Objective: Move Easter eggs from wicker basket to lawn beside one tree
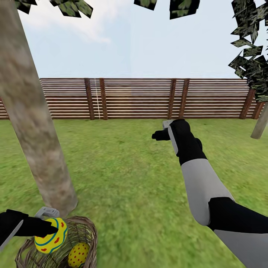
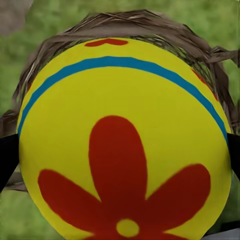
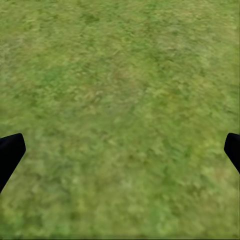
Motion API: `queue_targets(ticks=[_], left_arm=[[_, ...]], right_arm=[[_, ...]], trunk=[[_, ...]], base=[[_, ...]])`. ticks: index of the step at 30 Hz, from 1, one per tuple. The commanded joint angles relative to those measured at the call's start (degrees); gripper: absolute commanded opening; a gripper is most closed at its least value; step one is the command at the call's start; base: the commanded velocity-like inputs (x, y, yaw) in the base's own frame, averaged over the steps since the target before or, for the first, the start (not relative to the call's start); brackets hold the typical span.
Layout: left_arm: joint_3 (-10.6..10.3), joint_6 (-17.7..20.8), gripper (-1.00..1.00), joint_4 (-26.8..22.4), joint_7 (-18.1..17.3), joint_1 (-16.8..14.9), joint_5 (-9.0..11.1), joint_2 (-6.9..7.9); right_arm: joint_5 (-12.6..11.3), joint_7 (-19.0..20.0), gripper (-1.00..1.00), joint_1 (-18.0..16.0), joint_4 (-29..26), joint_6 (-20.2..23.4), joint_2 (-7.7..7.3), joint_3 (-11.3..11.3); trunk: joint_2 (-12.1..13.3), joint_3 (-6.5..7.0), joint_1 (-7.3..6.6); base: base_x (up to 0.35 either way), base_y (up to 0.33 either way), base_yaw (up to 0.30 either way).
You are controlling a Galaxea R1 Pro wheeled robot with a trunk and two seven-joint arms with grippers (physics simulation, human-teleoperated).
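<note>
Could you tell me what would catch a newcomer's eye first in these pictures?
First comes the bright yellow Easter egg with its red flower and blue stripe, held in the left gripper just above the wicker basket, jaws closed on its sides. A second egg lies inside the basket, which sits at the foot of the thick grey-brown tree. The right gripper hangs empty, jaws apart, over the lawn.

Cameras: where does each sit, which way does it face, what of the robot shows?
Head view: on the head, facing forward and down over the lawn, tree and fence; both arms show.
Left wrist view: near the left gripper, facing the held egg above the wicker basket; dark fingertips show at the edges.
Right wrist view: near the right gripper, facing bare grass; fingertips spread.
Shared: head and left wrist views both show that egg and basket.
</note>
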Motion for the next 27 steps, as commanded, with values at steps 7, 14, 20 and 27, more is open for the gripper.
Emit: queue_targets(ticks=[7, 14, 20, 27], left_arm=[[-0.11, 0.35, -1.0, -0.19, 0.29, -0.04, 0.54, 0.05], [-0.11, 0.35, -1.0, -0.3, 0.29, -0.04, 0.54, 0.05], [-0.1, 0.35, -1.0, -0.37, 0.29, -0.04, 0.54, 0.05], [-0.11, 0.35, -1.0, -0.43, 0.29, -0.04, 0.59, 0.05]], right_arm=[[0.64, 0.59, 1.0, -0.06, 0.71, 0.19, 0.05, -0.41], [0.6, 0.59, 1.0, -0.06, 3.99, 0.19, 0.05, -0.54], [0.57, 0.59, 1.0, -0.06, 4.94, 0.19, 0.05, -0.56], [0.57, 0.59, 1.0, -0.06, 5.06, 0.19, 0.05, -0.55]], trunk=[[2.79, 1.2, -1.55], [5.6, 2.45, -3.09], [8.01, 3.53, -4.41], [10.81, 4.79, -5.94]], base=[[0.0, 0.0, 0.0], [0.0, 0.0, 0.0], [0.0, 0.0, 0.0], [0.0, 0.0, 0.0]])
